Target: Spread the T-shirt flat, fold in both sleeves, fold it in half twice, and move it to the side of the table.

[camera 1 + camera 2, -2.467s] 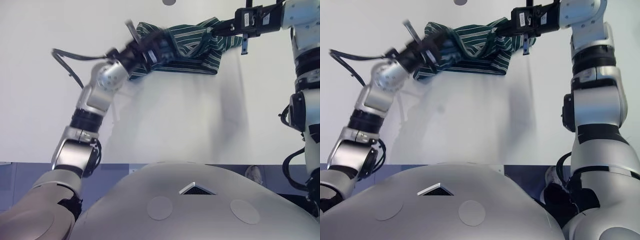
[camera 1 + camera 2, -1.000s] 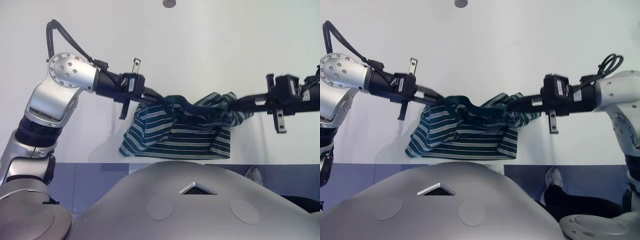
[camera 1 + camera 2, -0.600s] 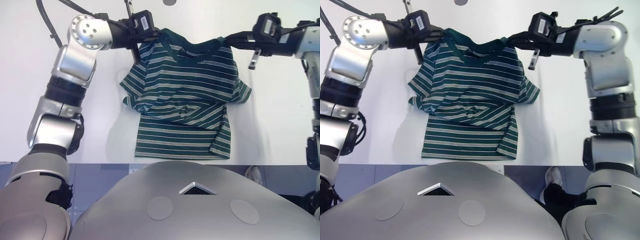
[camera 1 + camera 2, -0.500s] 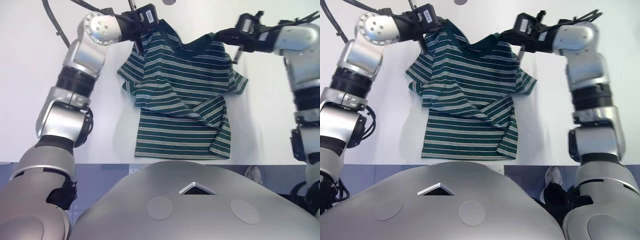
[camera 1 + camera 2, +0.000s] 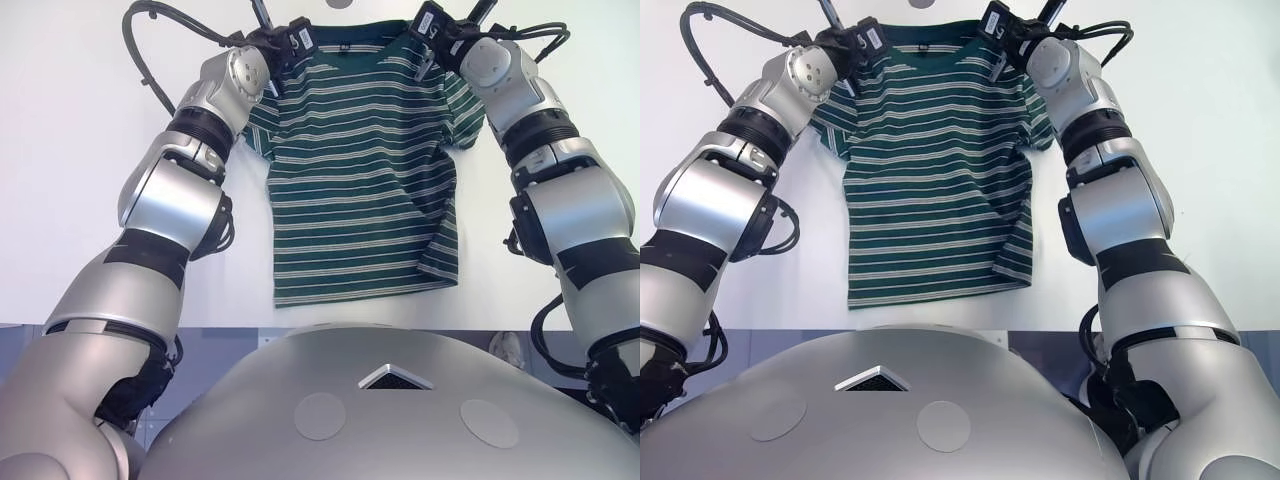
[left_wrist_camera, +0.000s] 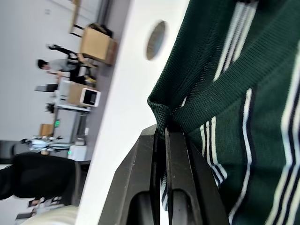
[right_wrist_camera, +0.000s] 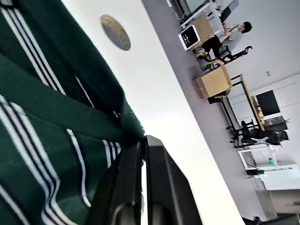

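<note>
T-shirt (image 5: 365,170), green with white stripes, lies on the white table (image 5: 70,200) in the left eye view. Its collar is at the far side and its hem is nearest the robot. A second ago it hung bunched between the two arms. Half a second ago a deep crease still crossed its middle. Now the body is drawn out long and mostly smooth, so the spreading step looks almost done and the sleeve folds come next. The left gripper (image 5: 285,35) sits at one shoulder and the right gripper (image 5: 425,25) at the other, either side of the collar.

From the right eye view, the hem corner (image 5: 1015,262) on the robot's right stays rumpled, and the sleeve on the robot's left is tucked partly under that forearm.

The left wrist view shows the black fingers (image 6: 176,154) pressed together on a ridge of dark ribbed cloth at the shoulder. A round hole (image 6: 154,40) is cut in the table beyond.

By the right wrist view, the other fingers (image 7: 157,159) are likewise pinched onto the shirt's edge, with cloth bunched just ahead of the tips.
</note>
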